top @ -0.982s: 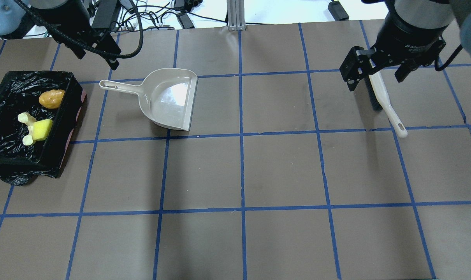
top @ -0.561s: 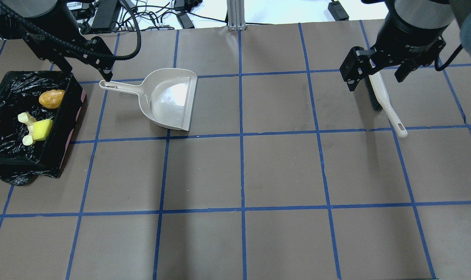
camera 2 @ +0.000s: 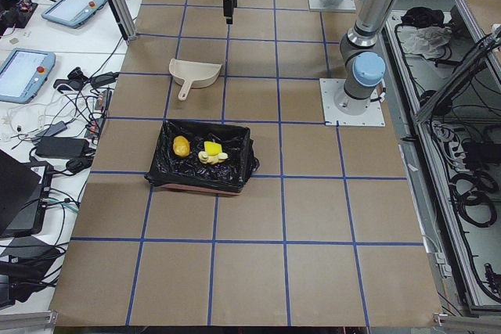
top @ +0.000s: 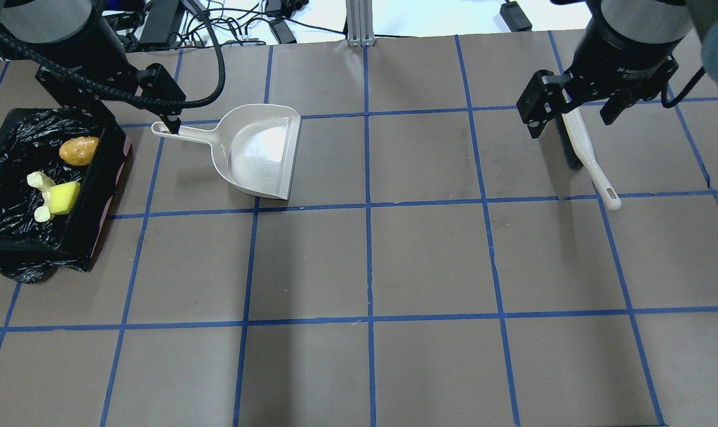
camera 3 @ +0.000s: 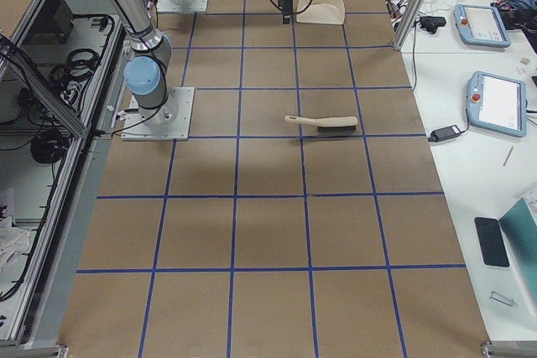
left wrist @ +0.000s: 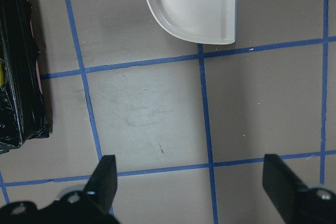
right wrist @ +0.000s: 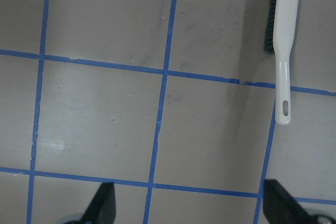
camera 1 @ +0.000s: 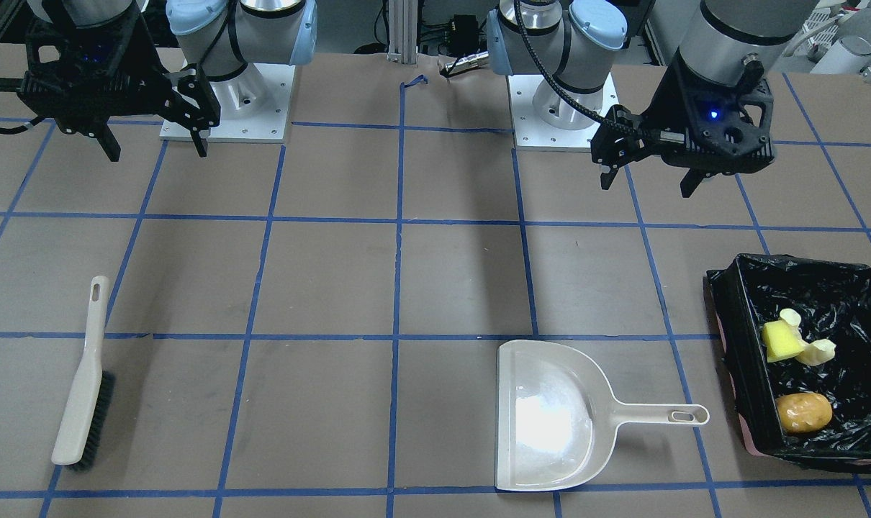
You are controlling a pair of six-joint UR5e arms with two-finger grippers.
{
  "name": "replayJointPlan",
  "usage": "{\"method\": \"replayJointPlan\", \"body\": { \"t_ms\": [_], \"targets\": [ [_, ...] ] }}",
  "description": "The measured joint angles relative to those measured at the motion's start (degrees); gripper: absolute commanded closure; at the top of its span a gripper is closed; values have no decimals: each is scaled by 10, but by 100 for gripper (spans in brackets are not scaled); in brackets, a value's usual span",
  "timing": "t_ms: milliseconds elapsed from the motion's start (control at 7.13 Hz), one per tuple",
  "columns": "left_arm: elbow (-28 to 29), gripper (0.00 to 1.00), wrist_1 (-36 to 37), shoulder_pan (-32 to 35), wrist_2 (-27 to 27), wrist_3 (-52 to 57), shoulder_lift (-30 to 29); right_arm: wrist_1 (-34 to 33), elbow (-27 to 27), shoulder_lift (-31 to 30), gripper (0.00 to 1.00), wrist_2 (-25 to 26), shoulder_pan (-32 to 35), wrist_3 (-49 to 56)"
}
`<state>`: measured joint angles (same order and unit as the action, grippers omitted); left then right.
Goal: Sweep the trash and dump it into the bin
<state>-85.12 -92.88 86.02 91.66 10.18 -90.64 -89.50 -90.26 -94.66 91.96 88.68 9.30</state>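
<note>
Nearest, the empty dustpan (camera 1: 551,417) is lying flat on the surface (camera 1: 335,288), its handle pointing along the table toward the bin (camera 1: 802,265) just beside it. Inside the bin, the potato (camera 1: 804,412), sponge (camera 1: 781,342) and foam scrap (camera 1: 818,352) are sitting on the black liner. The brush (camera 1: 83,388) is resting well apart, at the other end. Farther back, the left arm (camera 1: 723,43), the nearer one to pan and bin, is hanging raised with its jaws apart and empty. The right arm (camera 1: 83,65) is hanging beyond the brush, its jaws likewise apart.
</note>
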Motion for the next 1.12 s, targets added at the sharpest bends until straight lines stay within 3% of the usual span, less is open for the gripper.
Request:
{"method": "replayJointPlan", "body": {
  "t_ms": [1122],
  "targets": [
    [-10,0,5,-4,3,-1,10,2,0,-1,0,3,0,-4]
  ]
}}
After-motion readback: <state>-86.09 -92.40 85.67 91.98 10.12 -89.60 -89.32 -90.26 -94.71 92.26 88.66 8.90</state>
